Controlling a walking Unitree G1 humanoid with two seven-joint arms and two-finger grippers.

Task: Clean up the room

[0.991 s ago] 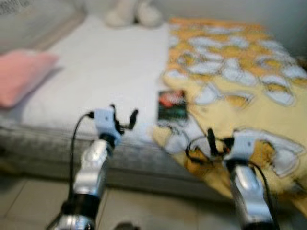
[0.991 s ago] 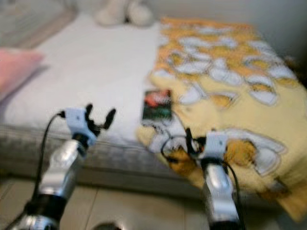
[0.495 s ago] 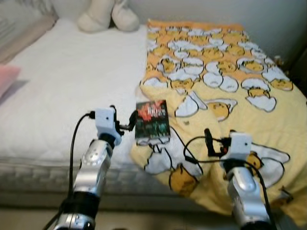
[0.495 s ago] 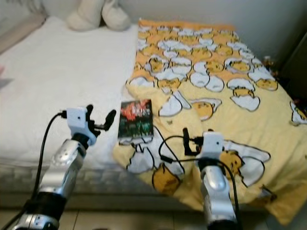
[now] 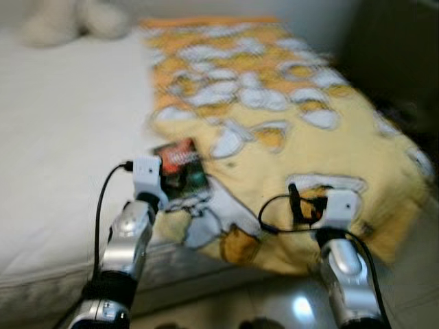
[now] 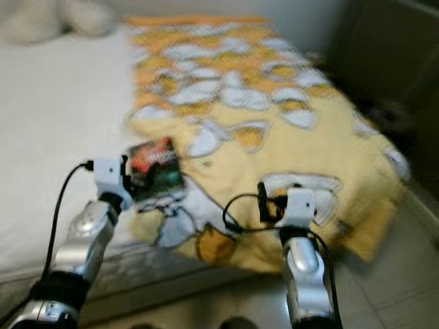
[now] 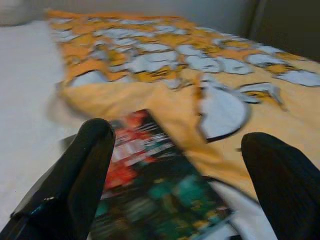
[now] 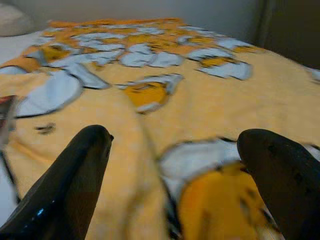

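Black fingers (image 7: 75, 180) of the left gripper (image 7: 175, 190) stand wide apart, with the jaws spread over a book (image 7: 155, 195) and holding nothing. The book lies flat between them on the bed (image 5: 62, 157), at the edge of the yellow blanket (image 5: 295, 144); I cannot tell if a finger touches it. Its cover is dark, with red at one end and green at the other; the print is too blurred to read. From the head views, the book is just in front of the left gripper, where the white sheet meets the blanket. The right gripper (image 8: 175, 185) also has its jaws spread wide and holds nothing; it hangs over the blanket, which carries a pattern of white and orange egg figures. A pale stuffed toy (image 5: 68, 20) rests at the far end of the bed.
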